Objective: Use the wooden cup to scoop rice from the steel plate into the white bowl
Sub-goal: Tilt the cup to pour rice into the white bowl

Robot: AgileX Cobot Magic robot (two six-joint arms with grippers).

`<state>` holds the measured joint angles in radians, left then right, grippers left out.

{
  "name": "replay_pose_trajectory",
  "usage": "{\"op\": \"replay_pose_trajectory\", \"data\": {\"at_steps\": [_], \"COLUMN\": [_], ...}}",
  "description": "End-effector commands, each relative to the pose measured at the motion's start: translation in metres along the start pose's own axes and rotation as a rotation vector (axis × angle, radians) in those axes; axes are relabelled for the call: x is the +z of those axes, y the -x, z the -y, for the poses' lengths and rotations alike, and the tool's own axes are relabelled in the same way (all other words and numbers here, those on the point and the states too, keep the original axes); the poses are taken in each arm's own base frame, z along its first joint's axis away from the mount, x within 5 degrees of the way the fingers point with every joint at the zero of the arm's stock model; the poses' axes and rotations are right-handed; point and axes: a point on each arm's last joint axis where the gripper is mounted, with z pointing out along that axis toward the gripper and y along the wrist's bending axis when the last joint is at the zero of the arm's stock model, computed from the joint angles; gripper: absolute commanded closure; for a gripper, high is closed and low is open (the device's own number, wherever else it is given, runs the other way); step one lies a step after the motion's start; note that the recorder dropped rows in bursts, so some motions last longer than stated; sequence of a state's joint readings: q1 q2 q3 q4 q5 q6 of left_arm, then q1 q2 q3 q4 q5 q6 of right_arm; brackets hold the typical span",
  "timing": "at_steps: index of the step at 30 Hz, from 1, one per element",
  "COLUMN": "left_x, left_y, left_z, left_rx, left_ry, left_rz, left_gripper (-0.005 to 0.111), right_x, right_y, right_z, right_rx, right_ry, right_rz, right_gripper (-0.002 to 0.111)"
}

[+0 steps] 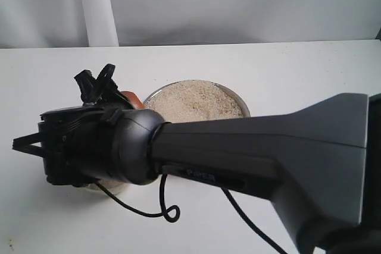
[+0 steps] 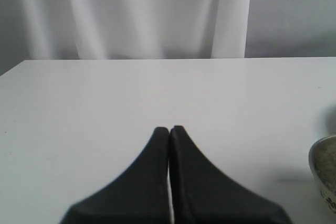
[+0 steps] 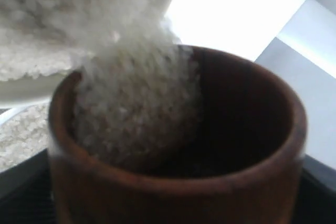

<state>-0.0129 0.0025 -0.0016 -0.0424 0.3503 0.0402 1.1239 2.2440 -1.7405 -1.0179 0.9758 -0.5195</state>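
We find the rice (image 1: 196, 102) in three places. Most of it lies heaped on the plate (image 1: 243, 103), at the middle of the table (image 2: 105, 103). A portion sits in the cup (image 3: 173, 129). The rest lies in the bowl (image 3: 21, 90).

The cup is tipped towards the bowl. A blurred run of grains joins the cup's lip to the rice in the bowl. We cannot tell whether cup and bowl touch.

In the exterior view the cup shows only as a reddish-brown sliver just beside the plate's left rim.

The right gripper (image 3: 173, 208) is clamped around the cup, with dark fingers showing at either side of its wall. The right arm (image 1: 250, 147) reaches from the near right across to the left and hides most of the bowl. A black cable (image 1: 166, 209) loops beneath it.

The left gripper (image 2: 169, 129) has its fingers pressed together with nothing between them. It points towards the far edge of the table and the white curtain (image 2: 131, 14). A dish rim shows to its right.
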Motion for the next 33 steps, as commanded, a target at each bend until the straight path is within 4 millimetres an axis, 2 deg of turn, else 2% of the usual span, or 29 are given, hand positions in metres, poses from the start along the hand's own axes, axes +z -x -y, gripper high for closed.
{"op": "replay_pose_trajectory", "data": {"at_steps": [1,33], "left_x": [0.0000,0.0000], "left_y": [0.0001,0.0001], "left_z": [0.0001,0.0001], "left_rx": [-0.003,-0.003], "left_ry": [-0.002,-0.002], "left_rz": [0.007,0.007], "left_gripper": [0.107,0.107], "right_x": [-0.0087,-0.0161], "right_y": [0.0041,-0.0011], "right_z": [0.0004,0.0025], "right_rx": [-0.059,-0.176], "right_ry": [-0.021,-0.056], "right_rz": [-0.023,-0.148], "right_gripper": [0.108,0.108]}}
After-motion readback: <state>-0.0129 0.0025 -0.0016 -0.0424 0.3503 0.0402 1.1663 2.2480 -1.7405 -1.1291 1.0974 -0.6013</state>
